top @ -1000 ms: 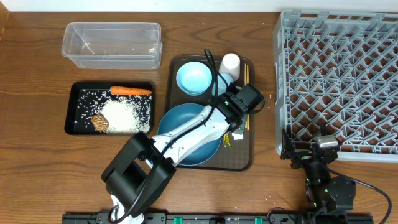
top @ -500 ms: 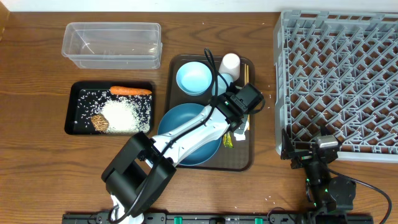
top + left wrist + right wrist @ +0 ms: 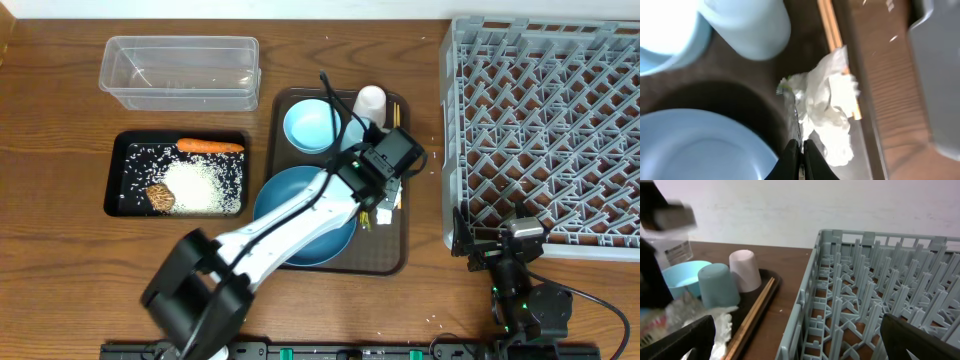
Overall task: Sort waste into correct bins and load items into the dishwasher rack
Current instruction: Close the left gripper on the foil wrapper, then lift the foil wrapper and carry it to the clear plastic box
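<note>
Two claws are in view. The left claw (image 3: 799,152) is over the right side of the serving tray (image 3: 390,255), its fingers clenched on the thin edge of the clear, yellow-green wrapper (image 3: 791,107). The crumpled paper (image 3: 830,107) lies touching the wrapper and rests across the lower end of the chopsticks (image 3: 830,25). The plate (image 3: 335,240) is just beside this, partly under the arm. The bowl (image 3: 310,125), blue cup (image 3: 760,25) and white cup (image 3: 371,100) stand at the tray's far end (both cups mouth down).

The right claw (image 3: 795,335) is spread wide and holds nothing. It sits low at the near edge of the rack (image 3: 540,120), which is bare of dishes.

On the left of the worktop (image 3: 60,260), the black tray (image 3: 115,170) holds the carrot (image 3: 210,146), the rice (image 3: 205,185) and the lump (image 3: 159,197). Behind it stands the tub (image 3: 180,72).
</note>
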Tool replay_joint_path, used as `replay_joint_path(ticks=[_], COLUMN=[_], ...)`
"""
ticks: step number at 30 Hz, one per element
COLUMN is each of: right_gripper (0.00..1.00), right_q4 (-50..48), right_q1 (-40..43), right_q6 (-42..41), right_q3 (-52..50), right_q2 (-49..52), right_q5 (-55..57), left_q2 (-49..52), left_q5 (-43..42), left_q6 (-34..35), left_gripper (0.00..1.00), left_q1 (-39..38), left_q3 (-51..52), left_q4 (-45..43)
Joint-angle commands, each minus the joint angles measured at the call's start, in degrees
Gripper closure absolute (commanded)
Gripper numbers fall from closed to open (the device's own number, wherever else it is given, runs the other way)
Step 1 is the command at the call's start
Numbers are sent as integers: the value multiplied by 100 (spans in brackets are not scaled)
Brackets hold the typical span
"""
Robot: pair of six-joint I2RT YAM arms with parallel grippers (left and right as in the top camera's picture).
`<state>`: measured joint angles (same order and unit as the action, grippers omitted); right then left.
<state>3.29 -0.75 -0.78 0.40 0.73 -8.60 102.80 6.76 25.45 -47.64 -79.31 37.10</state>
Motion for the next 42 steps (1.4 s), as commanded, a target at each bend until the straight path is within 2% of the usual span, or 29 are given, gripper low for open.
replay_joint_path(ticks=[1, 5, 13, 17, 20, 25, 27, 31, 33, 42], right_gripper=[1, 1, 1, 1, 1, 1, 1, 1, 1, 1], right_q4=[17, 17, 17, 17, 17, 17, 17, 17, 17, 17], right_q1=[81, 81, 81, 81, 81, 81, 81, 81, 81, 81], right_q6=[63, 63, 63, 63, 63, 63, 63, 63, 63, 63], right_q3=[-9, -9, -9, -9, -9, -9, -9, -9, -9, -9], right_q2=[4, 2, 4, 4, 2, 2, 4, 2, 4, 4], right_q5=[-26, -24, -24, -24, -24, -24, -24, -24, -24, -24], left_q2=[-302, -452, -942, -1137, -1163, -1150, -1139, -1139, -1108, -245], left_q5=[358, 734, 2337, 3373, 3794, 3722, 3720, 3626, 3244, 975], left_q6=[-17, -13, -11, -7, -9, 83, 498, 1845, 2194, 2199], left_gripper=[94, 94, 94, 94, 94, 94, 94, 94, 94, 94], left_q1=[31, 31, 48, 192, 435, 1213, 1609, 2481, 2962, 4454], left_q3=[-162, -162, -162, -162, -162, -162, -160, -160, -160, -160], left_q4=[55, 101, 26, -299, -721, -1482, -1716, -1917, -2061, -3626])
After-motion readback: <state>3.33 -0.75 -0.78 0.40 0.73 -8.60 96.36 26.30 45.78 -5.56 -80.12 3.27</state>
